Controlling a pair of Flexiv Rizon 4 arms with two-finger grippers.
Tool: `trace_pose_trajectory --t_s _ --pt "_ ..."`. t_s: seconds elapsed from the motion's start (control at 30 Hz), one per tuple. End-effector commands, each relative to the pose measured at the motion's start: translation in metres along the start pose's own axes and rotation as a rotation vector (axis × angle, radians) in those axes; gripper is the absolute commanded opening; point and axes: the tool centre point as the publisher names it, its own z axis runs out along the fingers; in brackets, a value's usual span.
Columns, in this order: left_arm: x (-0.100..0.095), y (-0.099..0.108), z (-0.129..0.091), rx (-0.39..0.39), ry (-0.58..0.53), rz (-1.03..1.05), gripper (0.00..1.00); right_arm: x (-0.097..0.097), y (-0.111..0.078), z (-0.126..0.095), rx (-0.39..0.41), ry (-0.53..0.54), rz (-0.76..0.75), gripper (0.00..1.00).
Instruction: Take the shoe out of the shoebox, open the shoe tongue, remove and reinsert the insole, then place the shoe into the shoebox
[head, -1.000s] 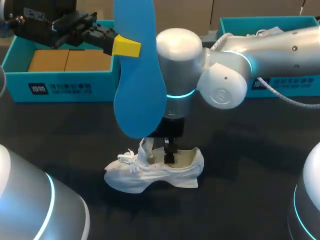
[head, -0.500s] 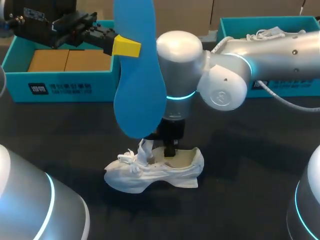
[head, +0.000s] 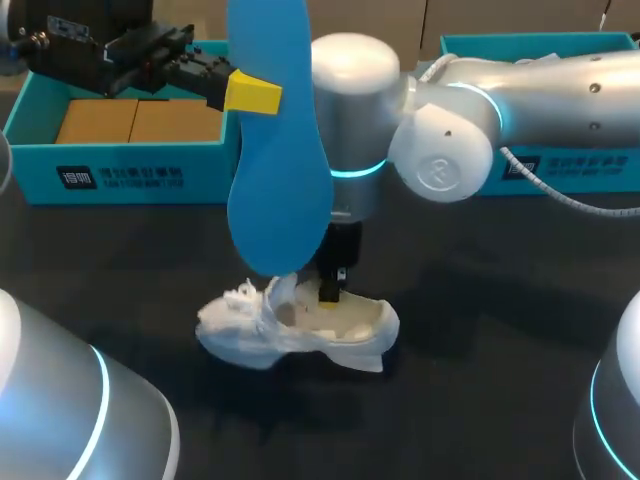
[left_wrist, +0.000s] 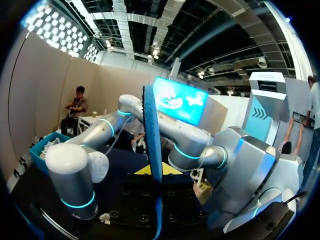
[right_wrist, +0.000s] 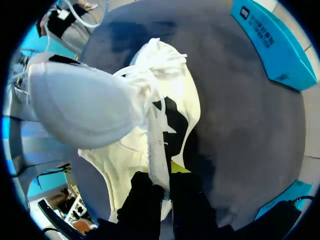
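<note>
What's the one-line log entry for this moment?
stage: insole out, not yet reinserted | left jaws: shut on insole, held upright in the air | right jaws: shut on shoe at its opening

Plain black tabletop (head: 480, 400), evenly lit

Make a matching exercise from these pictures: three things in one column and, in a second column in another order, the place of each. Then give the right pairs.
Things
1. blue foam insole
2. white lace-up shoe
3. teal cardboard shoebox

Places
A. below the insole, its opening rim pinched by the right gripper
B. at the far left of the black table, with brown cardboard inside
C. upright in the air, held by the left gripper

Pairs: 1-C, 2-A, 3-B
</note>
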Motion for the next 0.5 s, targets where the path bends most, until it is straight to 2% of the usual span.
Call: trace_pose_trajectory --t_s 0.03,0.1,0.2,0.23,0.5 --pt "-0.001 0.000 0.000 -0.002 0.002 0.000 0.00 0.007 -0.014 -0.020 -0.038 -0.013 0.097 0.00" --pt "-0.001 0.000 0.000 -0.002 0.002 0.000 0.00 0.008 -0.016 -0.026 -0.108 -0.029 0.187 0.00" --pt "-0.001 0.000 0.000 -0.002 0.002 0.000 0.00 0.014 -0.016 -0.032 -0.221 -0.084 0.439 0.00" --pt "-0.001 0.000 0.000 -0.002 0.002 0.000 0.00 0.019 -0.013 -0.032 -0.210 -0.088 0.470 0.00" --pt "-0.001 0.000 0.000 -0.002 0.002 0.000 0.00 0.019 -0.013 -0.032 -0.210 -0.088 0.470 0.00"
